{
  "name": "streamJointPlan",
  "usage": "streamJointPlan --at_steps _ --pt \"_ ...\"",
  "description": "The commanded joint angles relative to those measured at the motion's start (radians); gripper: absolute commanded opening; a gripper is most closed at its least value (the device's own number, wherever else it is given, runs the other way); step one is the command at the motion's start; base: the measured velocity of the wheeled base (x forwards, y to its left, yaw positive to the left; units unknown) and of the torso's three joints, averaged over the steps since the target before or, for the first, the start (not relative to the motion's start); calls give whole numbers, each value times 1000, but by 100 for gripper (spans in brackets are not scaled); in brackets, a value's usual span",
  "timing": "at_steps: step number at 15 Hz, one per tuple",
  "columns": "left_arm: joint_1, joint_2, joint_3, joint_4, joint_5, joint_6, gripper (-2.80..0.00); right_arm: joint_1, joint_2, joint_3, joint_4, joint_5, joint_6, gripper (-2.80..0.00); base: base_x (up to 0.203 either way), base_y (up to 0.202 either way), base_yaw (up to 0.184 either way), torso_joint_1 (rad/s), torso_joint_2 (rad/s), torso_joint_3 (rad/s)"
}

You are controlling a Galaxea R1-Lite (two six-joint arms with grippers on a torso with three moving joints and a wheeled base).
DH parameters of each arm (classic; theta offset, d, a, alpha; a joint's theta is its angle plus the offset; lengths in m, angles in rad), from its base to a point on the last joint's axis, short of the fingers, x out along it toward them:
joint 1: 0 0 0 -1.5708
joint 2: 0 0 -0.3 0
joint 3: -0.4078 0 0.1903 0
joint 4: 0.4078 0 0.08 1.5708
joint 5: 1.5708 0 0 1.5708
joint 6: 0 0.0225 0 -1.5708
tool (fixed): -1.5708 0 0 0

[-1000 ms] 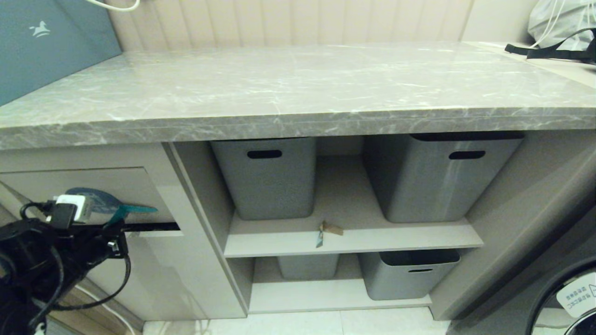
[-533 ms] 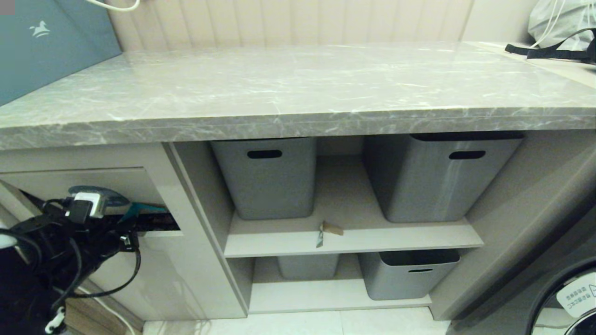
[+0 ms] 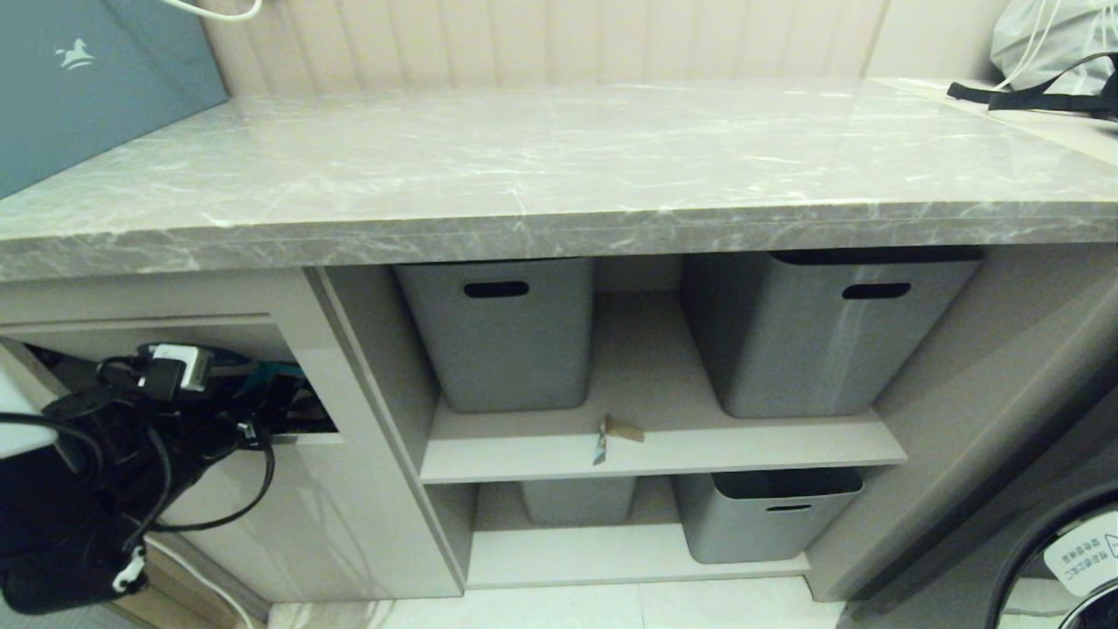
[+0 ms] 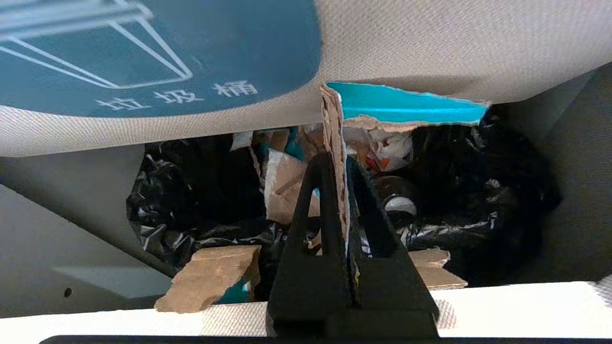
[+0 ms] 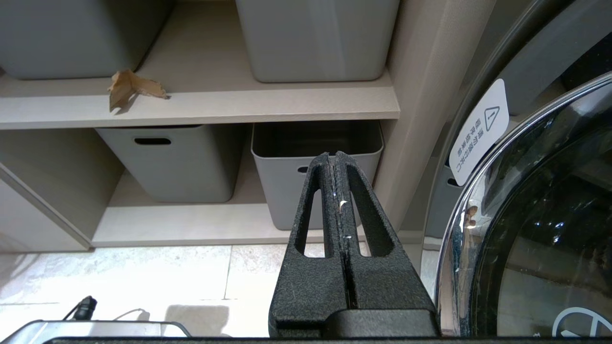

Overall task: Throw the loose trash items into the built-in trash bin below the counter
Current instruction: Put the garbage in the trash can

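My left gripper [image 4: 337, 162] is shut on a torn cardboard scrap [image 4: 406, 102], teal on one face and brown on the other. It holds the scrap edge-on in the mouth of the built-in trash bin. The bin's beige flap [image 4: 430, 38], with its blue sticker [image 4: 143, 48], is pushed inward above the scrap. In the head view the left gripper [image 3: 253, 397] is at the dark opening, low on the left. Below it a black bag [image 4: 478, 191] holds cardboard and paper. Another bent scrap [image 3: 616, 430] lies on the middle shelf. The grey marble counter [image 3: 559, 157] is bare. My right gripper [image 5: 333, 157] is shut, empty, low on the right.
Grey tubs [image 3: 502, 332] [image 3: 821, 332] stand on the middle shelf, and more [image 3: 769, 515] stand below. A washing machine door [image 3: 1066, 559] is at the lower right. A teal box [image 3: 79, 87] leans at the counter's left. Two brown pieces [image 4: 210, 277] [image 4: 437, 270] rest at the bin's front lip.
The left gripper has pushed forward with the scrap into the flap. The flap has tilted further inward, widening the dark opening and hiding most of the sticker.
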Motion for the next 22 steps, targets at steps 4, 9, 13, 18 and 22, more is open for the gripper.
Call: streamJointPlan --at_steps 4,9,13,18,22 --pt "0 23 -13 -8 -1 1 -280 -1 0 0 0 0 0 -280 0 0 0 0 0 0" --pt "8 44 -44 -8 -1 1 -280 0 0 0 0 0 0 -280 0 0 0 0 0 0" --pt "20 47 -44 -8 -1 2 -280 0 0 0 0 0 0 -280 0 0 0 0 0 0" --pt "25 46 -43 -8 -1 2 0 0 0 0 0 0 0 -280 0 0 0 0 0 0" --pt "27 45 -43 -8 -1 4 0 0 0 0 0 1 0 -280 0 0 0 0 0 0"
